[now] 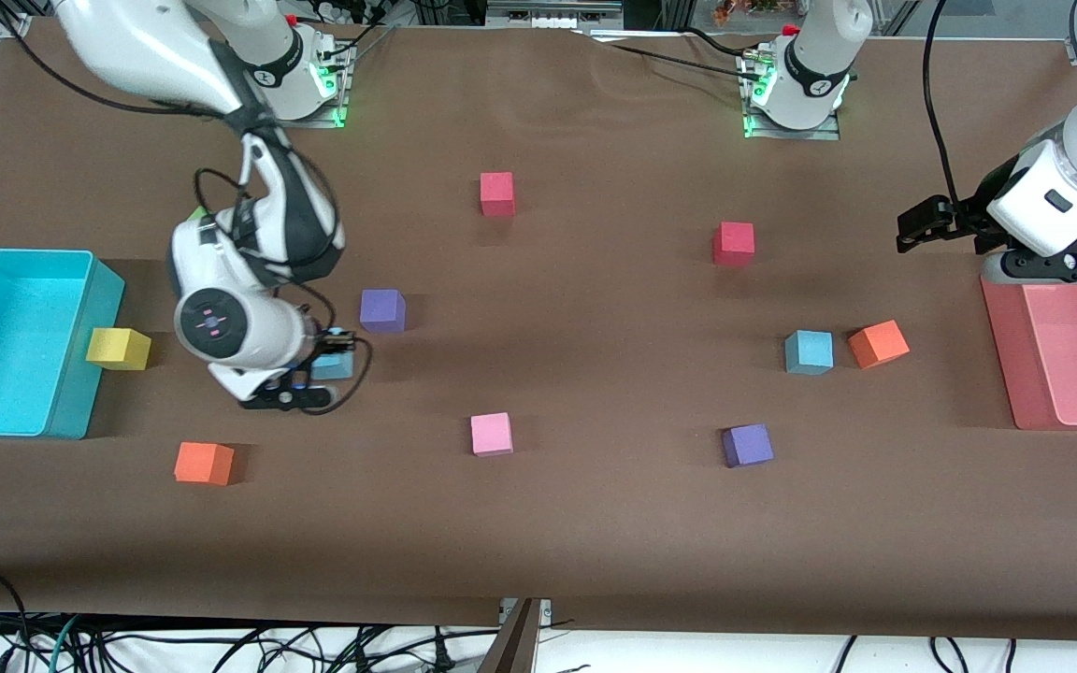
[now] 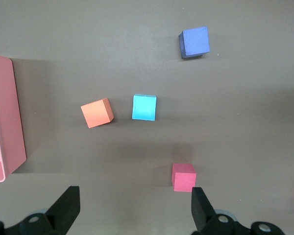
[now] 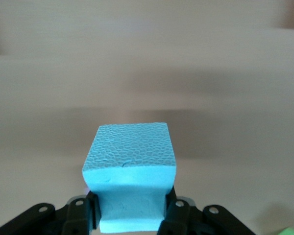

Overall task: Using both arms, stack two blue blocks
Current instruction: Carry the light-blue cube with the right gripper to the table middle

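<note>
While the right gripper [image 1: 319,372] clamps the first blue block [image 1: 333,365], nothing is stacked yet.

Starting nearest the front camera and taking the second blue block [image 1: 809,351] as our marker: a purple cube [image 1: 747,445] sits nearer the camera than it, an orange cube [image 1: 878,343] just beside it. The marker is bare on the brown cloth, untouched. At the right arm's end, well apart from the marker, the pinched block shows pebbled foam on top, a smooth cut face, crisp square edges, low at the cloth. Over the pink tray [image 1: 1015,374], near the marker, the left gripper [image 1: 917,227] waits, fingers spread, holding nothing. Carry and placement remain.
</note>
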Robot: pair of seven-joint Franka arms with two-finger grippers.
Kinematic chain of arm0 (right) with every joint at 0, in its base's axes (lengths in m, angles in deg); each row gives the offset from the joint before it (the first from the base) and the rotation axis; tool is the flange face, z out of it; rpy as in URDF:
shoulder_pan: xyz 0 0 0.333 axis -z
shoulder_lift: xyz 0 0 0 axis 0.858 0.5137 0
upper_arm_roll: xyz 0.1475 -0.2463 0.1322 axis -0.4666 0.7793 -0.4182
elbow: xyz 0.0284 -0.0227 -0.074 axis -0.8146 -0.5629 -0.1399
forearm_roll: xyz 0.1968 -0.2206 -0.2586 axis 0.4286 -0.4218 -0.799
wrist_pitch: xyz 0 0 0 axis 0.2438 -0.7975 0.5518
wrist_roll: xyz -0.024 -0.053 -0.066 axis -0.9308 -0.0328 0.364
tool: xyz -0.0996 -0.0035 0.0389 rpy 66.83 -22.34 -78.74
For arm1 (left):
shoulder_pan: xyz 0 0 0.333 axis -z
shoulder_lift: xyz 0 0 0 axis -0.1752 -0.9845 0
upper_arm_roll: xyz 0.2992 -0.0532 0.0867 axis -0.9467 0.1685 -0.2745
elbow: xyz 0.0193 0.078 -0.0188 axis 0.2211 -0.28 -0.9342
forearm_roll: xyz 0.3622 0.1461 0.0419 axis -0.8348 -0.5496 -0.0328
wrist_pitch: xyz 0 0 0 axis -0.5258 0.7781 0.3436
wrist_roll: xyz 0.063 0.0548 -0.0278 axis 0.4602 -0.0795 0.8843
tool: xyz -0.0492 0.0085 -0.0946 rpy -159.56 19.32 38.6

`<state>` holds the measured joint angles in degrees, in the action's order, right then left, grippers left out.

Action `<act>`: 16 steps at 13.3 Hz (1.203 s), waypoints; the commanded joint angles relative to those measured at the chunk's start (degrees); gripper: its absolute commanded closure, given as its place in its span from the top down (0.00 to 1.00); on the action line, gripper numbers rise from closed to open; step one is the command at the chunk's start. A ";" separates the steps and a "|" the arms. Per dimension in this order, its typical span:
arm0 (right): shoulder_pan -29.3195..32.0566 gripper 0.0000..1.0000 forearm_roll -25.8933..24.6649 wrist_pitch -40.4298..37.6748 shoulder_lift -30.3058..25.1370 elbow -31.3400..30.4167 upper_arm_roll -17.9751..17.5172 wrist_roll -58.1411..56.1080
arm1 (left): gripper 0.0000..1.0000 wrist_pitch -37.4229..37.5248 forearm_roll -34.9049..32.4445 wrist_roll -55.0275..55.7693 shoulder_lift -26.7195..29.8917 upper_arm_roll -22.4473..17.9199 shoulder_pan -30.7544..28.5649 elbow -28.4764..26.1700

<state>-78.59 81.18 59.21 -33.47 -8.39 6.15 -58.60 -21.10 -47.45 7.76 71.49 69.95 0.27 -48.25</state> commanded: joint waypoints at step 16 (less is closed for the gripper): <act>-24.27 0.00 9.48 7.22 22.33 23.10 -1.60 19.68 | 1.00 -5.07 -0.22 -0.71 -0.32 -0.86 -0.35 -3.05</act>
<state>-102.32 89.47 65.99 -12.72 12.43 5.20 -40.56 -25.12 -47.45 7.76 71.00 69.05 0.18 -50.51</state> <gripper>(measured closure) 0.498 0.000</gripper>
